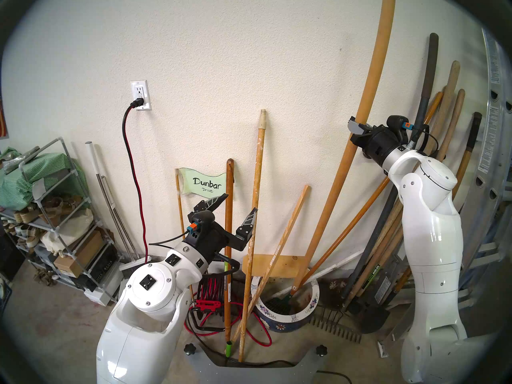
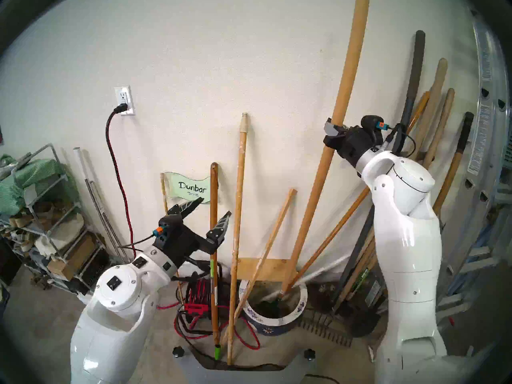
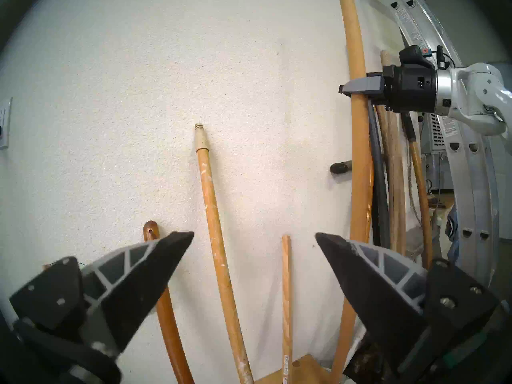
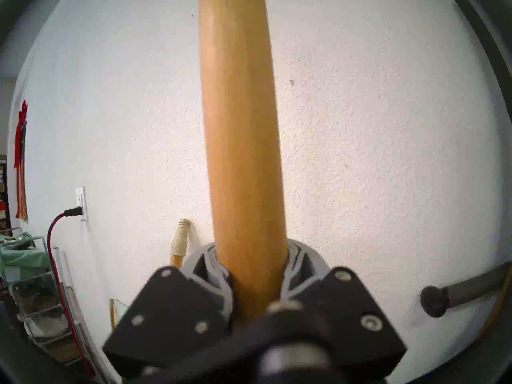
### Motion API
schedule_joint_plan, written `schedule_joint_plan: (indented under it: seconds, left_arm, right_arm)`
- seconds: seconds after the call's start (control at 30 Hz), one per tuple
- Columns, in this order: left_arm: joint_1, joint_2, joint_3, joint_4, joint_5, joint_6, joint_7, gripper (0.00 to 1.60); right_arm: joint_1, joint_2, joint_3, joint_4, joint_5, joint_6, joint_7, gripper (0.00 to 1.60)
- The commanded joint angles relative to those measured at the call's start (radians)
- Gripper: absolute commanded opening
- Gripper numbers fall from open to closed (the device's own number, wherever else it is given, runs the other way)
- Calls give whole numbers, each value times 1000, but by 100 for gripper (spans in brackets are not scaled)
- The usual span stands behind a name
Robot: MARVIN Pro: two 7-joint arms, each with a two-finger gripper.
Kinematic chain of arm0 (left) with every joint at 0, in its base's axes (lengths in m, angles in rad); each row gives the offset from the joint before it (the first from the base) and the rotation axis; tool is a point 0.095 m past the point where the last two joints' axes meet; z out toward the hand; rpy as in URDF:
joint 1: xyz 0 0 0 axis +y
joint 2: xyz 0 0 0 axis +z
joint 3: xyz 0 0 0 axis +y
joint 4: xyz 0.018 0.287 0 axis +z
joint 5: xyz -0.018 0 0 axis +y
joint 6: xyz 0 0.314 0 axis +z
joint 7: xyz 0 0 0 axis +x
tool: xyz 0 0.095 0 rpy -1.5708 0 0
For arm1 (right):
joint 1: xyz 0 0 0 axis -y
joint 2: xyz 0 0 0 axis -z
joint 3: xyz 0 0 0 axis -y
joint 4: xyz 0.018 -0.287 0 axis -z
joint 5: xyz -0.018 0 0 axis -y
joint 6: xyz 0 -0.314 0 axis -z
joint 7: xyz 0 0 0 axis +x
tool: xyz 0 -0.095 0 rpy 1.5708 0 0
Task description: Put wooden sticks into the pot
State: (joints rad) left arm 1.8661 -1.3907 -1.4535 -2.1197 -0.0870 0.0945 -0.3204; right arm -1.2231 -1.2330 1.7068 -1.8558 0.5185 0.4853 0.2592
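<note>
- Right gripper [image 1: 357, 127] pinches the dowel [image 1: 368, 95]; its foot in the pot [image 1: 279, 319] is hard to make out.
- Left gripper [image 1: 237, 209] spread, empty.

A home garage or storage corner is shown: a bare concrete floor [image 1: 69, 328] and a textured white wall [image 1: 249, 70] are seen, against which long-handled garden tools [image 1: 443, 142] and an aluminium ladder [image 1: 496, 103] are leaned. A shoe rack [image 1: 55, 217], a cord reel [image 1: 212, 294] and a "Dunbar Drive" sign [image 1: 206, 184] are kept nearby.
</note>
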Motion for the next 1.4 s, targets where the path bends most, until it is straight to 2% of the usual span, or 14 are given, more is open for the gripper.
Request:
schedule_joint_plan:
  seconds: [0.0, 0.23, 0.5, 0.83, 1.07, 1.3, 1.37]
  left_arm:
    - [0, 0, 0, 0, 0, 0, 0, 160]
    - [0, 0, 0, 0, 0, 0, 0, 160]
    - [0, 0, 0, 0, 0, 0, 0, 160]
    - [0, 0, 0, 0, 0, 0, 0, 160]
    - [0, 0, 0, 0, 0, 0, 0, 160]
    - [0, 0, 0, 0, 0, 0, 0, 160]
    - [0, 0, 0, 0, 0, 0, 0, 160]
  right_arm:
    - [-29, -20, 5, -4, -11, -45, -10, 0]
    - [-94, -17, -9, -6, -83, -128, -10, 0]
    - [-118, -30, -10, 4, -89, -121, -13, 0]
    - [-153, -52, -11, 62, -123, -161, -35, 0]
    - [-132, -58, -30, 142, -146, -173, -45, 0]
    - [-77, -64, -70, 254, -182, -184, -58, 0]
    - [-43, -69, -88, 316, -198, -194, -65, 0]
